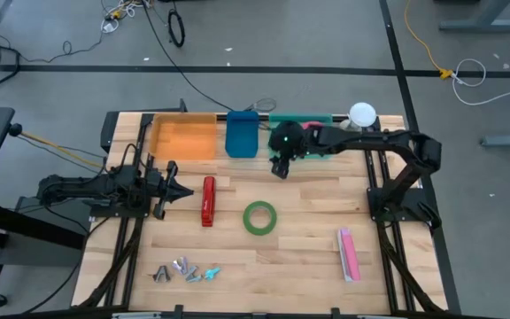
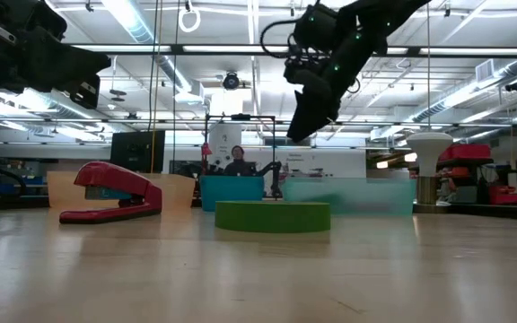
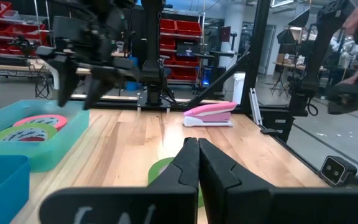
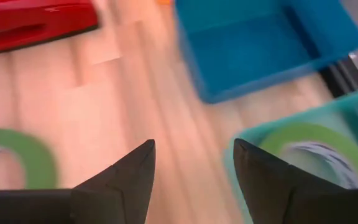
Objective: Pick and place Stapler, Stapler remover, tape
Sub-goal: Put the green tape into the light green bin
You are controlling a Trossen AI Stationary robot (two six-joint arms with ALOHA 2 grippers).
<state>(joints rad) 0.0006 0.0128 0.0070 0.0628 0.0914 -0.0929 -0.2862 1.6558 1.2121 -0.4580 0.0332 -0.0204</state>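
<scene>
Right now I am hovering my right hand (image 1: pixel 279 168), fingers spread and empty, beside the teal bin (image 1: pixel 321 151). A green tape roll (image 1: pixel 259 217) is lying flat mid-table, toward my base from that hand, nearer it than my closed left hand (image 1: pixel 177 191).

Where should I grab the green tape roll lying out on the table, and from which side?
Take the green tape roll from straight above, one finger inside the open centre and one outside, pinching the ring wall. It lies flat, too low for a side grab. The red stapler sits apart, so any section of the wall looks free.
</scene>
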